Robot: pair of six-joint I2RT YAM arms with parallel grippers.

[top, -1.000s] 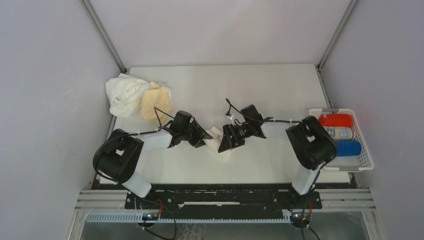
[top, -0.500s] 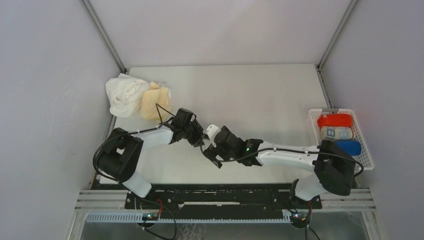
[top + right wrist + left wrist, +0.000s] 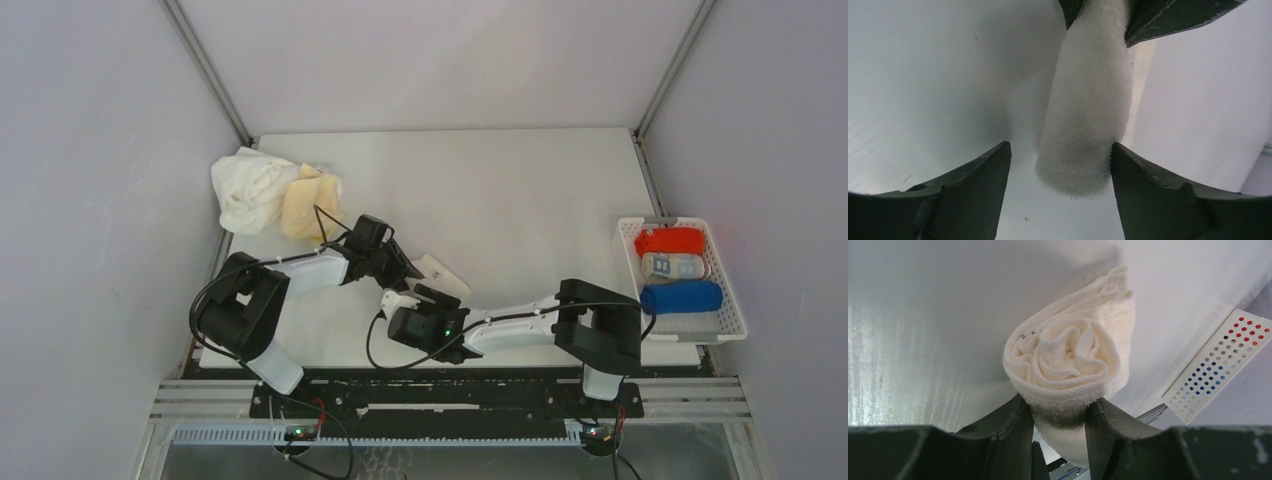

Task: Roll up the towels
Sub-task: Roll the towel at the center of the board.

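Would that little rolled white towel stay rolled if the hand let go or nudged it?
Likely soft: the rolled towel dents where the left hand pinches it. Its loose outer edge suggests it might unroll once released. Being round, it could roll if pushed.

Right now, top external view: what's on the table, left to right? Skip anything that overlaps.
white towel heap → pale yellow towel → rolled white towel, held by the left gripper → white basket with rolled towels
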